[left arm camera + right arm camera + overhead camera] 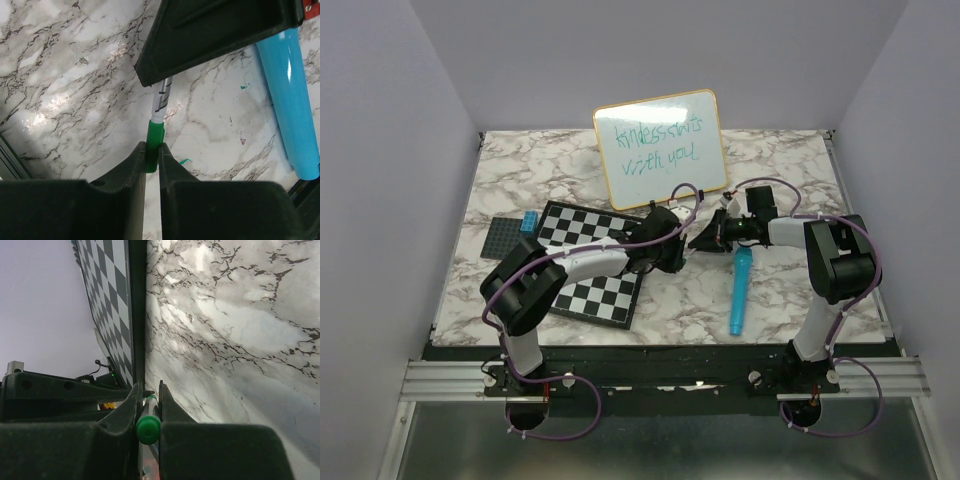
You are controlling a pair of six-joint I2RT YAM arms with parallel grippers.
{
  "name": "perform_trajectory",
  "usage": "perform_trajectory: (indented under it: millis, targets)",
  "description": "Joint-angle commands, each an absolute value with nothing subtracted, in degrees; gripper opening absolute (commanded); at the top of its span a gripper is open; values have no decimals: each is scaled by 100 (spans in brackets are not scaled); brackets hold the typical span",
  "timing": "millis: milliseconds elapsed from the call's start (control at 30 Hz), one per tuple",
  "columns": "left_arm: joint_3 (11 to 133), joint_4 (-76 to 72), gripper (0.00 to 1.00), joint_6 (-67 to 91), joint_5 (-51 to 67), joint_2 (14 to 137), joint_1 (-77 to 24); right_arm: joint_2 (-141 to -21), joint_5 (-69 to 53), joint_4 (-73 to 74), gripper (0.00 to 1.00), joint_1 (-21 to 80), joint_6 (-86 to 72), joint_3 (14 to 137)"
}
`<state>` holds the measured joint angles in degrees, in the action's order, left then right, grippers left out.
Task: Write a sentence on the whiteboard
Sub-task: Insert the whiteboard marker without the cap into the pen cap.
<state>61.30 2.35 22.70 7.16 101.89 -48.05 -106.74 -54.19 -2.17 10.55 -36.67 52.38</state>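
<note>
The green handwritten sentence (648, 145) fills the yellow-framed glossy whiteboard (708, 172), which stands far centre on the marble worktop (800, 170). Just nearer, the white-barrelled green marker (162, 97) lies left-right between the arms. The left jaws pinch its green cap (154, 135) and the right jaws pinch its barrel, so capping likely runs along that axis. No container shows.

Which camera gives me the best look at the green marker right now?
Left wrist: the marker runs side-on, its green cap pinched between the left fingers, white barrel entering the right gripper. Right wrist shows only its green end. From the top it is too small to make out.
</note>
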Motion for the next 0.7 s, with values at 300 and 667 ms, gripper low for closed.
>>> perform_trajectory:
  millis: [300, 667]
  targets:
    - [6416, -527, 34, 2522, 1002, 10037, -4658, -10837, -5493, -18, 0, 1169, -3516, 5291]
    - [5337, -729, 93, 2496, 1378, 8939, -4203, -10819, -5502, -18, 0, 1169, -3463, 5326]
